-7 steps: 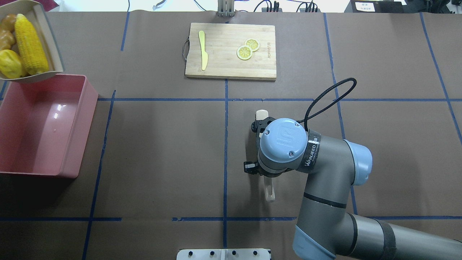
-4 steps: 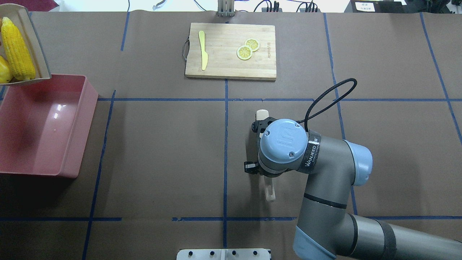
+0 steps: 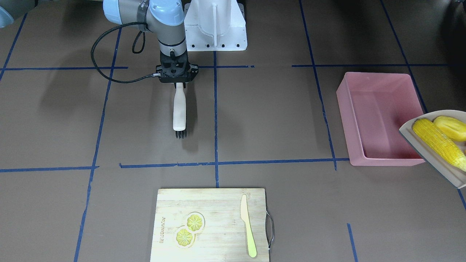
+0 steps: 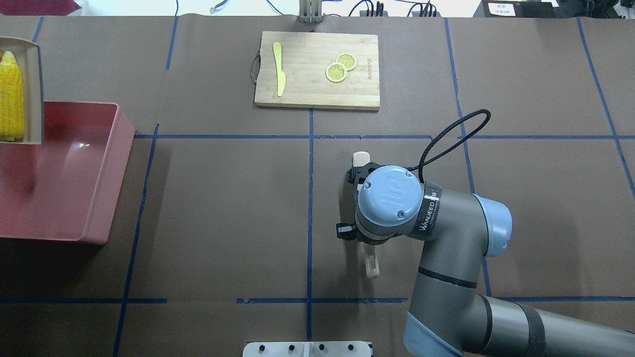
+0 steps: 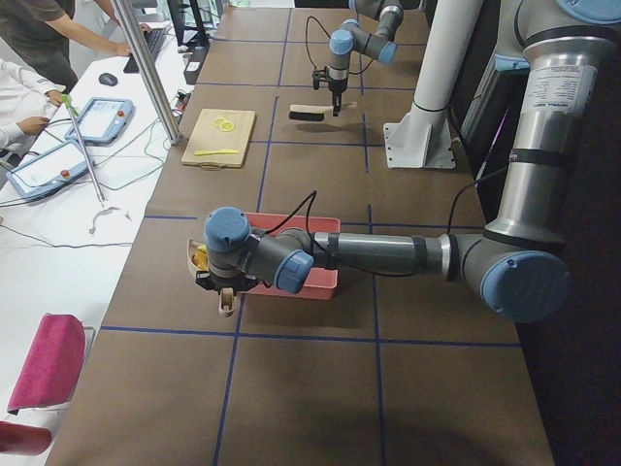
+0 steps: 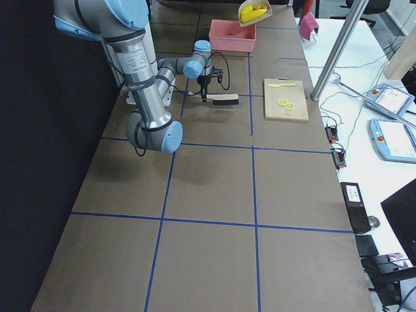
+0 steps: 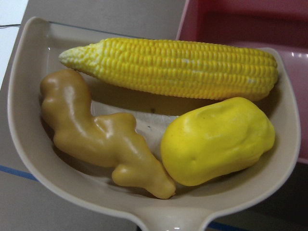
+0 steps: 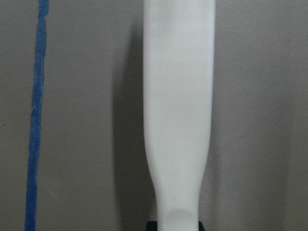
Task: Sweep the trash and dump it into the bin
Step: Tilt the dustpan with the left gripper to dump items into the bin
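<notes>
We read WANJEED on the right arm point(image 4: 430, 210); right gripper point(image 3: 178, 84) clamps the brush point(image 3: 180, 109); left gripper point(image 5: 216, 282) holds the dustpan; dustpan point(image 3: 442, 171) overhangs bin point(image 3: 376, 75) rim.

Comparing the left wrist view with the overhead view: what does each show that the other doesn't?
Only the left wrist view: the ginger root and the rounded yellow lump, lying in the dustpan beside the corn cob. Only the overhead view: the brush under the right arm, and the cutting board with the knife and lemon slices. Both: the corn cob, the dustpan, and the pink bin next to it.
</notes>
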`<state>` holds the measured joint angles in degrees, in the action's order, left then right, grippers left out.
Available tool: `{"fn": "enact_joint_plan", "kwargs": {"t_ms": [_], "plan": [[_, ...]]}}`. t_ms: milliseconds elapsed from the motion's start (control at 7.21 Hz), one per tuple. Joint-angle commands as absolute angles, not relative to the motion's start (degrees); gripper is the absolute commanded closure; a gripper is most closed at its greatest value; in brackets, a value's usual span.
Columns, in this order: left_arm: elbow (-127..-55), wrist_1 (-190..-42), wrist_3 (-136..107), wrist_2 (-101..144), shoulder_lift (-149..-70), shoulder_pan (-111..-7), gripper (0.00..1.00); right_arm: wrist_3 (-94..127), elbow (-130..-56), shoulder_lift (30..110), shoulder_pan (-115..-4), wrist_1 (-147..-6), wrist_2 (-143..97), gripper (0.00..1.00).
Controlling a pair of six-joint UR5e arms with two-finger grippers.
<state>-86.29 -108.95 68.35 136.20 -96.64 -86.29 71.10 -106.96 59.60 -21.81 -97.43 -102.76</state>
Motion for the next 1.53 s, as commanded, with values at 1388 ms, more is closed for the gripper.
{"fn": "enact_joint_plan", "kwargs": {"t_ms": [1388], "plan": [[-102.04, -81.21, 81.15, 121.6, -99.14, -84.29, 1.0, 71.1, -106.87, 59.85, -21.27, -97.03, -102.92, 1.0]]}}
